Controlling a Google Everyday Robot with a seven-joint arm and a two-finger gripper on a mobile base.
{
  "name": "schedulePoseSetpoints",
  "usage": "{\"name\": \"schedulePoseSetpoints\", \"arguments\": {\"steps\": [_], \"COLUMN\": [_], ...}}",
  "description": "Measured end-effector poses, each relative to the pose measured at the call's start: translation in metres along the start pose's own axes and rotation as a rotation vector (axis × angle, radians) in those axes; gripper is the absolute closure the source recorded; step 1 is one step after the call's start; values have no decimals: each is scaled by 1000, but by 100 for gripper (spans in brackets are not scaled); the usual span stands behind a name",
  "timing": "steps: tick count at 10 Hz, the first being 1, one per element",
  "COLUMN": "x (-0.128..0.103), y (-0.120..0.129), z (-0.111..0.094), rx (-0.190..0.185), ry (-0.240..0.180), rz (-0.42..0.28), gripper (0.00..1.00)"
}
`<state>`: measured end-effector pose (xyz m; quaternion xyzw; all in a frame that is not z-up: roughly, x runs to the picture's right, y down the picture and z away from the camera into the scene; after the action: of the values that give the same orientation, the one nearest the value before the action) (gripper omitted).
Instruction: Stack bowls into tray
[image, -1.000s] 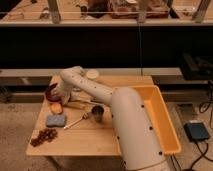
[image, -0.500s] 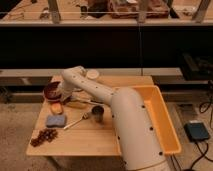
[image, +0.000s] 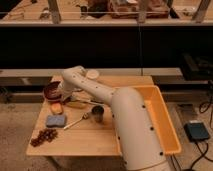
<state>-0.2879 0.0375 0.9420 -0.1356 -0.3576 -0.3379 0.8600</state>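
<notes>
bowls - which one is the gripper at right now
The dark maroon bowl, at the table's far left. The gripper sits against its right side, while the orange fruit lies nearer the front, apart.

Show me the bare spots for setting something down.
Free: the table's front middle, between grapes and arm; most of the yellow tray. Crowded: the left end, where the gripper meets the maroon bowl, orange fruit, sponge, spoon, cup.

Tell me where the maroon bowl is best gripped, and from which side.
Probably the rim of the maroon bowl, one finger inside and one outside, coming from above: it sits open side up and tilted at the table's left end. The hand is already at its right edge; the orange fruit lies just in front.
</notes>
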Motion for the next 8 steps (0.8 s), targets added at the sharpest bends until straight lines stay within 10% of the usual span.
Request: {"name": "schedulePoseSetpoints", "arguments": {"steps": [8], "x": [7], "y": [-1], "z": [-31], "rx": [45], "ry": [37], "rz": [-5], "gripper": [100]}}
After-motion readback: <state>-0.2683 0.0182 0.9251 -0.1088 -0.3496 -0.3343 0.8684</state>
